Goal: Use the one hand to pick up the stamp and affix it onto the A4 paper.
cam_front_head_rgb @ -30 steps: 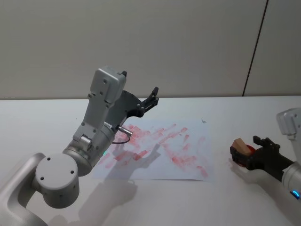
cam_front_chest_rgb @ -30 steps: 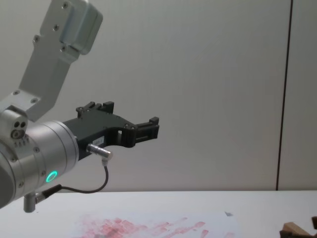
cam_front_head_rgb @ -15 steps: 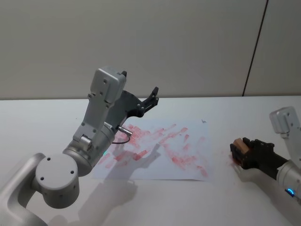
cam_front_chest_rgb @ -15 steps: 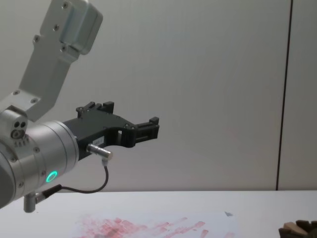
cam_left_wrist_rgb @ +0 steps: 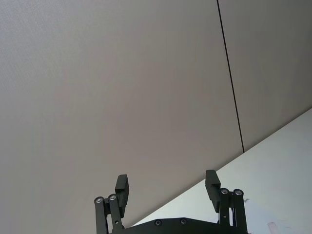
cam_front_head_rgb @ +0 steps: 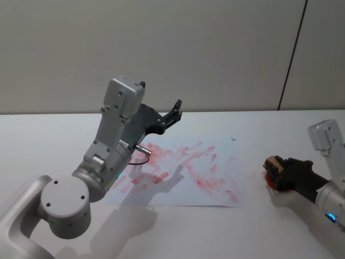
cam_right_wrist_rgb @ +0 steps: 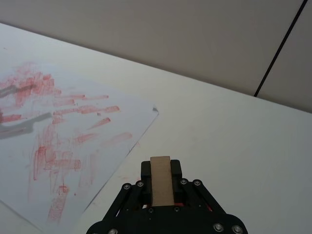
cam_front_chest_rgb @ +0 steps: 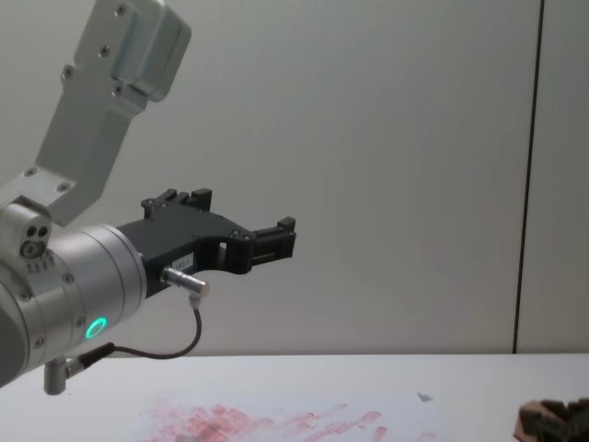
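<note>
Right, the hand is clenched on the stamp, low at the table, the A4 paper off to its left. I'd lift straight, keep the block level, carry it over the sheet, then press squarely. The right wrist view shows the block centred between the jaws; the head view adds the left gripper, parked aloft over the sheet, fingers spread.
</note>
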